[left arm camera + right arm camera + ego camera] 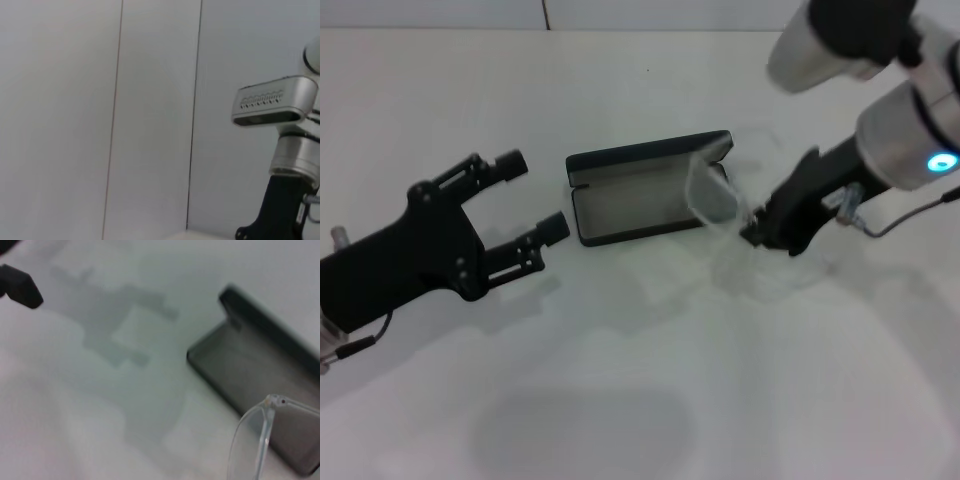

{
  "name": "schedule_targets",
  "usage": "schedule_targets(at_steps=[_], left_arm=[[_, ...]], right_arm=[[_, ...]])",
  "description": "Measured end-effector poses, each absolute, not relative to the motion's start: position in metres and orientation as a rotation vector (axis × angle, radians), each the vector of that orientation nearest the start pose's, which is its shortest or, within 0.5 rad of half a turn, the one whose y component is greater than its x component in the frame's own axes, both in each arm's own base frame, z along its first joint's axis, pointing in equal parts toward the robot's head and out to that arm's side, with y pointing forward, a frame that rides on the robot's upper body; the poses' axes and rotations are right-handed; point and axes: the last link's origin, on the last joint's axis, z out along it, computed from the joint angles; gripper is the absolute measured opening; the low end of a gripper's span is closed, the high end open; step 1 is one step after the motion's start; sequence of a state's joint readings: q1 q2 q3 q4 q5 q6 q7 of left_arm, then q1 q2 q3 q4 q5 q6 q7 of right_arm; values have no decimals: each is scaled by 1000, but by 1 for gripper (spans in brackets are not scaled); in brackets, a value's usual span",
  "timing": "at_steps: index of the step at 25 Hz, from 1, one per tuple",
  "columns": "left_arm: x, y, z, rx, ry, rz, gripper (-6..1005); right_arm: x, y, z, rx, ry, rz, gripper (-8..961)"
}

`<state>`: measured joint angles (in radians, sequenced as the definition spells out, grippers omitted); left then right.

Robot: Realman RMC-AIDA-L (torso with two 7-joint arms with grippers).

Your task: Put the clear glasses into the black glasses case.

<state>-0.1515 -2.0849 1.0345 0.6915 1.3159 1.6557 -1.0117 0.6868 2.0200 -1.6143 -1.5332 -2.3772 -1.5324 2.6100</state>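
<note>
The black glasses case (640, 205) lies open on the white table, grey lining up and lid standing at its far side. The clear glasses (712, 192) hang tilted over the case's right end, with my right gripper (754, 233) shut on them from the right. In the right wrist view a clear lens rim (260, 440) shows just in front of the open case (250, 385). My left gripper (532, 196) hovers open to the left of the case, holding nothing.
The white table (620, 400) stretches toward me with faint shadows on it. A wall seam runs behind the table. The left wrist view shows only wall panels and my right arm (285, 150).
</note>
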Motion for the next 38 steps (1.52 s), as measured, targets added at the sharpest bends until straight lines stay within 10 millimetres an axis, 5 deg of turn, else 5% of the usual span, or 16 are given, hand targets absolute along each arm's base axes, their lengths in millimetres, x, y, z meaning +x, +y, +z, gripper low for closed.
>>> schedule_targets(at_steps=[5, 9, 14, 15, 21, 30, 38], left_arm=[[-270, 252, 30, -2345, -311, -1247, 827], [-263, 252, 44, -2283, -270, -1351, 827], [-251, 258, 56, -2232, -265, -1465, 790], [-248, 261, 57, -2234, -271, -1486, 778], [-234, 274, 60, -2226, -214, -1528, 693], [-207, 293, 53, -2318, -252, -1620, 491], [-192, 301, 35, -2526, -353, -1578, 180]], right_arm=[[85, 331, 0, -2873, 385, -166, 104], [80, 312, 18, -2983, 160, 182, 103], [92, 301, 18, -3031, -3, 376, 103], [108, 295, 12, -3031, -101, 584, 103], [144, 284, 6, -2856, -354, 1045, 102], [168, 281, -13, -2776, -477, 1120, 100], [167, 281, -22, -2789, -520, 1116, 100]])
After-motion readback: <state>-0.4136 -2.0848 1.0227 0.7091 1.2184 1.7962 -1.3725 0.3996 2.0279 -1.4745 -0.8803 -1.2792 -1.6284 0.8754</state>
